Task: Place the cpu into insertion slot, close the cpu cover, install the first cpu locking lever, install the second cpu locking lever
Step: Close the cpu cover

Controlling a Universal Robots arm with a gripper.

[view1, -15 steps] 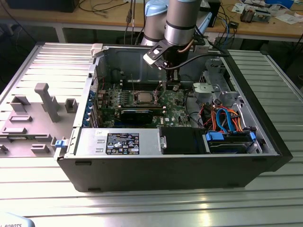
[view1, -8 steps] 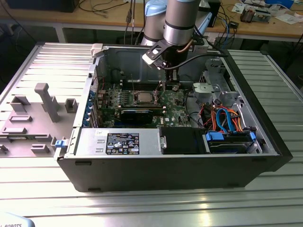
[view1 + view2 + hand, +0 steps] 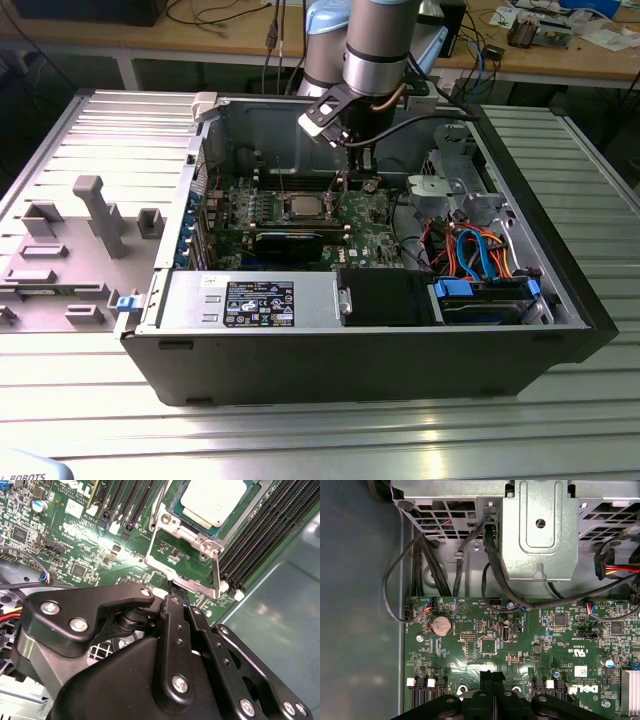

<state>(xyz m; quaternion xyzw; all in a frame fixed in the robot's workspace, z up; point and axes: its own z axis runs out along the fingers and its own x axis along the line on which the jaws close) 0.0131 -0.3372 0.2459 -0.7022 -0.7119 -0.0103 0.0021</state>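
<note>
An open computer case (image 3: 380,350) sits on the ribbed metal surface (image 3: 300,430), cluttered benches (image 3: 230,42) at twelve o'clock. The hand (image 3: 176,591), fingers together, touches the raised cover (image 3: 200,586).

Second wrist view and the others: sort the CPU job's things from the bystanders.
Job:
cpu, lying in the insertion slot
cpu cover, raised open
gripper, close to the cover's edge

Bystanders:
memory slots
coin battery
drive cables
</note>
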